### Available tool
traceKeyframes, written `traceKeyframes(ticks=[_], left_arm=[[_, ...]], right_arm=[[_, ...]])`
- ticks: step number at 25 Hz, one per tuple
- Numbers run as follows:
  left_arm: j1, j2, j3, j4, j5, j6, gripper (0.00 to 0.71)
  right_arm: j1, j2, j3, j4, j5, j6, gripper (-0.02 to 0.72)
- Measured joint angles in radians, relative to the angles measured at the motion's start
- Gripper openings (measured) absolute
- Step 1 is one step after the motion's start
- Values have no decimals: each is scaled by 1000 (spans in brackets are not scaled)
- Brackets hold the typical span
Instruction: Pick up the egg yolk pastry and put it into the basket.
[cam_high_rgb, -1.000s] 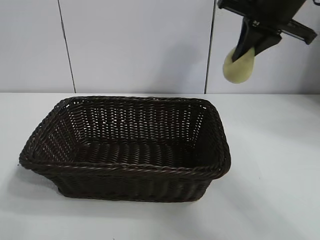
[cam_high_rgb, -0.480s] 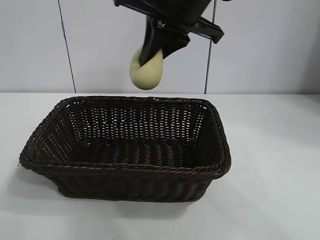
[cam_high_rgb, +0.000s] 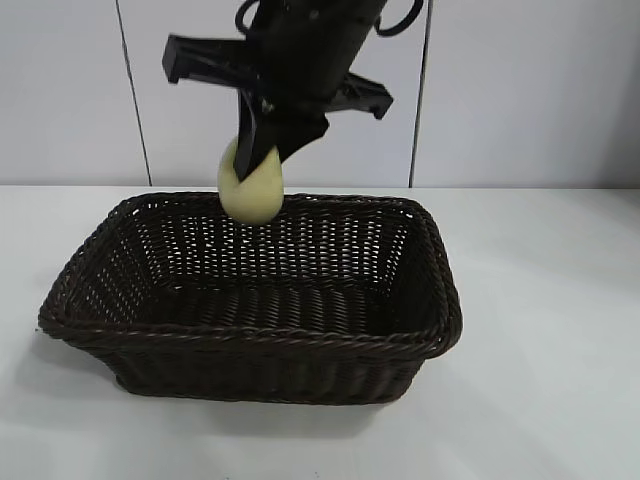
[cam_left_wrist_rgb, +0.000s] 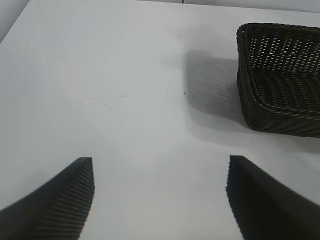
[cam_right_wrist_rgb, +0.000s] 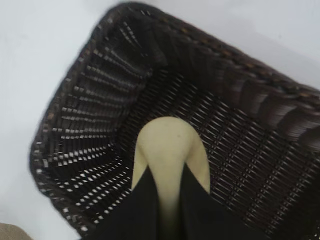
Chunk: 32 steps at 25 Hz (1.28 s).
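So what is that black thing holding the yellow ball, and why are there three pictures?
The black thing is a robot's hand, called a gripper. This robot has two arms at a white table. One picture is from a camera facing the arms. The other two are from little cameras on each wrist. The right gripper is pinching the yellow ball, which is an egg yolk pastry, above the brown woven basket. Its wrist camera looks down past the pastry into the basket. The left gripper waits open over bare table beside the basket, holding nothing.
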Motion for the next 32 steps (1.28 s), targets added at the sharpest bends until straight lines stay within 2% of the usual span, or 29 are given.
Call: traceKeyframes(ticks=[6, 12, 14, 17, 20, 22, 25, 28, 32], left_arm=[[0, 0, 0, 0, 0, 0, 540], [0, 0, 0, 0, 0, 0, 540], [0, 0, 0, 0, 0, 0, 540], [0, 0, 0, 0, 0, 0, 540], [0, 0, 0, 0, 0, 0, 540], [0, 0, 0, 0, 0, 0, 540], [0, 0, 0, 0, 0, 0, 540], [0, 0, 0, 0, 0, 0, 540], [0, 0, 0, 0, 0, 0, 540]], right_arm=[[0, 141, 0, 1, -26, 0, 41], [0, 171, 0, 3, -26, 0, 50], [0, 165, 0, 4, -26, 0, 92], [0, 146, 0, 4, -14, 0, 235], [0, 126, -24, 4, 22, 0, 414], [0, 114, -54, 3, 55, 0, 468], [0, 90, -112, 0, 104, 0, 488], [0, 71, -190, -8, 190, 11, 488], [0, 65, -242, -73, 317, 73, 488]])
